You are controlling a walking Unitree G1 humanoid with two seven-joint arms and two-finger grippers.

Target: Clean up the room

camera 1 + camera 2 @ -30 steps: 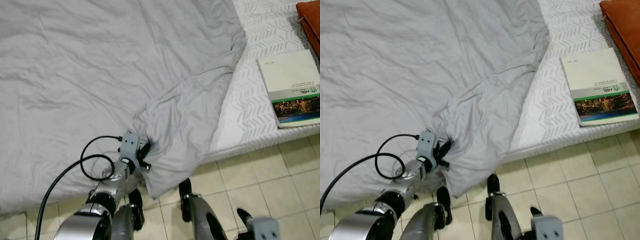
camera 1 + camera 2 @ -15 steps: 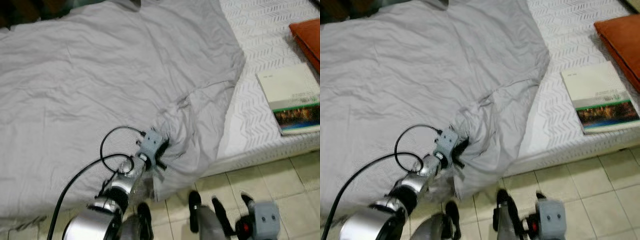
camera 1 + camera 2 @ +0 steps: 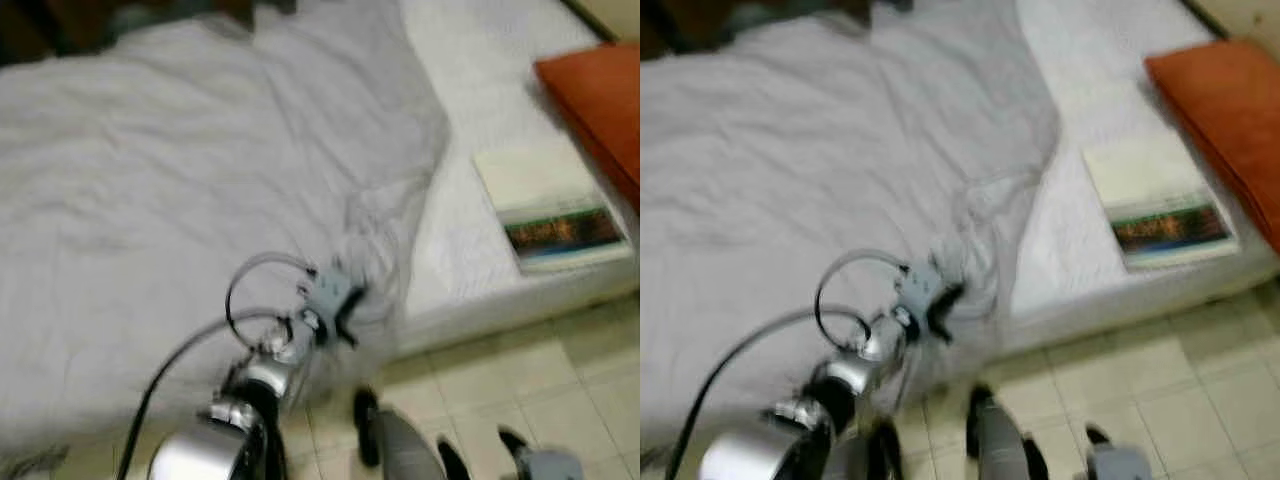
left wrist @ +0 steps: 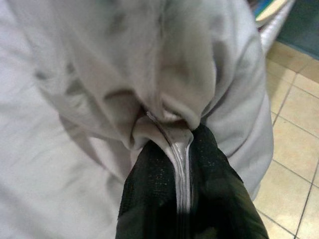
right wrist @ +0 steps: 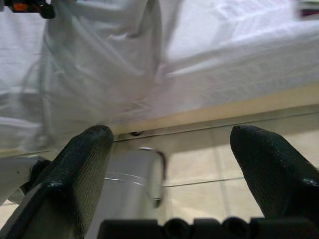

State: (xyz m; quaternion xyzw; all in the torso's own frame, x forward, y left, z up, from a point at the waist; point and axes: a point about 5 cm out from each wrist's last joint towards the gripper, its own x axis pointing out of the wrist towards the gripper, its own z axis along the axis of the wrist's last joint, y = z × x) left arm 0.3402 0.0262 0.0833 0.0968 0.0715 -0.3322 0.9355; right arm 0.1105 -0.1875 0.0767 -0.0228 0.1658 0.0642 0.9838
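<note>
A wrinkled light grey sheet (image 3: 180,190) covers most of the bed, its corner bunched near the bed's front edge. My left gripper (image 4: 183,164) is shut on a fold of that sheet corner (image 4: 164,89), the cloth pinched tight between both black fingers. In the eye views the left gripper (image 3: 340,305) sits at the bunched corner, over the bed's edge. My right gripper (image 5: 172,149) is held above bed height in front of the bed with its fingers wide apart and nothing between them. The eye views are blurred.
A book (image 3: 545,205) with a green and dark cover lies on the bare white mattress (image 3: 470,60) at the right, beside an orange cushion (image 3: 595,100). Beige floor tiles (image 3: 520,380) run along the bed's front. My legs (image 3: 405,455) stand on them.
The left gripper has carried the sheet corner up and rightward at the bed's front edge. The camera view has shifted and blurred, bringing more of the orange cushion into sight.
</note>
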